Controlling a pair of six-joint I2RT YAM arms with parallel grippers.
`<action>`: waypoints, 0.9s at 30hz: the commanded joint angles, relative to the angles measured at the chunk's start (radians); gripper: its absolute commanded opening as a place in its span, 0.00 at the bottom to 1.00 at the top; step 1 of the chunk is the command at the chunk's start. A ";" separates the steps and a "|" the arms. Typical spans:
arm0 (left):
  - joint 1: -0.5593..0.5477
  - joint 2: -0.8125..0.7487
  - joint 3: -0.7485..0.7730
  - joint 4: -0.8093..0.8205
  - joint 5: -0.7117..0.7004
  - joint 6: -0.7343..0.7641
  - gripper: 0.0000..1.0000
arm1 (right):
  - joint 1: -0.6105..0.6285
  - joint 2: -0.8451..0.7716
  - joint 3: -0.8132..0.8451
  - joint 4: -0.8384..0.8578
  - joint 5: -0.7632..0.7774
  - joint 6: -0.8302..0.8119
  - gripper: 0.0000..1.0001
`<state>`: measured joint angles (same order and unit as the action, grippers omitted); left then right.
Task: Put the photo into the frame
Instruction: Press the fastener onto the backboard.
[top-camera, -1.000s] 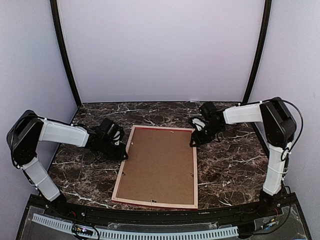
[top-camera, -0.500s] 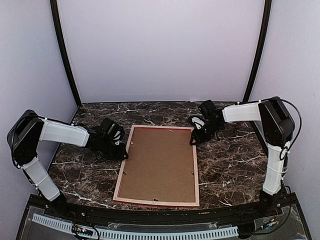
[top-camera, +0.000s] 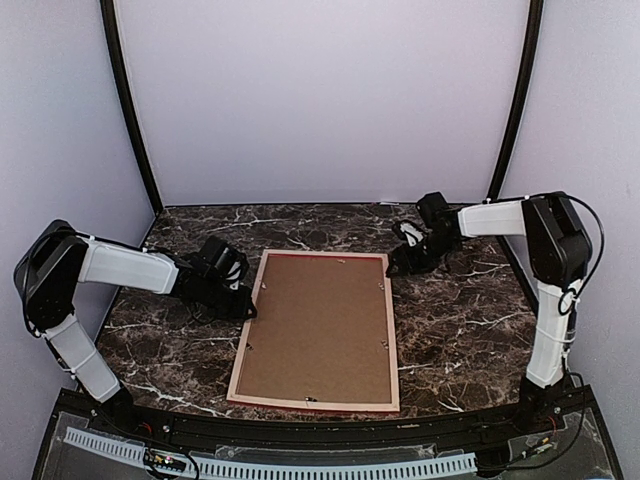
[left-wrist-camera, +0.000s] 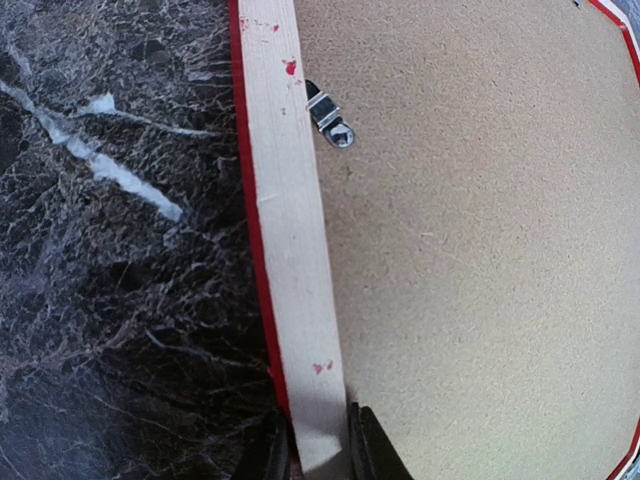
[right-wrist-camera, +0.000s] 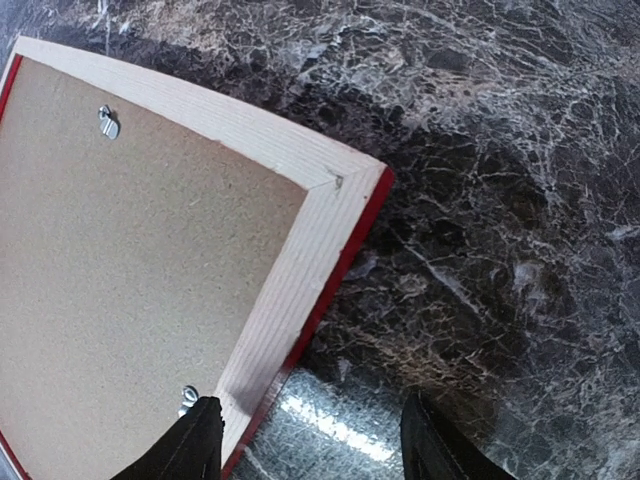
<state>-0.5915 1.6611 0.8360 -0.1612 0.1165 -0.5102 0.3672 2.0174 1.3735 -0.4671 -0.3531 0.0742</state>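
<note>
Left gripper (left-wrist-camera: 316, 452) is clamped on the frame (top-camera: 392, 335), one finger on each side of the pale left rail at about 9 o'clock. This is judged to be a steadying hold, so the frame does not slide while the other arm works. Right gripper (right-wrist-camera: 310, 445) is held off the far right corner at about 1 o'clock. Its jaws are apart, with part of the right rail and marble between them and nothing gripped.

Table (top-camera: 470, 330) is dark veined marble. The frame is laid face down at its centre, long side running 12 to 6, so the pale wood rear is up and only a thin red edge is seen. Backing board (top-camera: 320, 330) is seated inside the rails and fills the opening. Turn clips (left-wrist-camera: 330, 118) are spaced along the rails; some appear swung over the board, but that is not clear for all.

Photo is not seen in any view. It is presumably under the board, but this cannot be confirmed. The frame's front is hidden too. Left fingers are cut off at the bottom of the wrist view. Whether the right gripper's left finger touches the rail cannot be told.
</note>
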 joint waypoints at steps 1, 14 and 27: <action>-0.001 0.078 -0.072 -0.136 0.014 0.027 0.21 | 0.013 -0.075 -0.042 0.042 -0.015 0.058 0.62; -0.002 0.085 -0.071 -0.121 0.023 0.030 0.22 | 0.099 -0.128 -0.154 0.073 0.061 0.134 0.60; -0.002 0.089 -0.071 -0.114 0.027 0.032 0.22 | 0.119 -0.030 -0.041 0.014 0.129 0.093 0.48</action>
<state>-0.5869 1.6623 0.8326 -0.1535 0.1295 -0.5106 0.4793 1.9553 1.2938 -0.4316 -0.2466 0.1864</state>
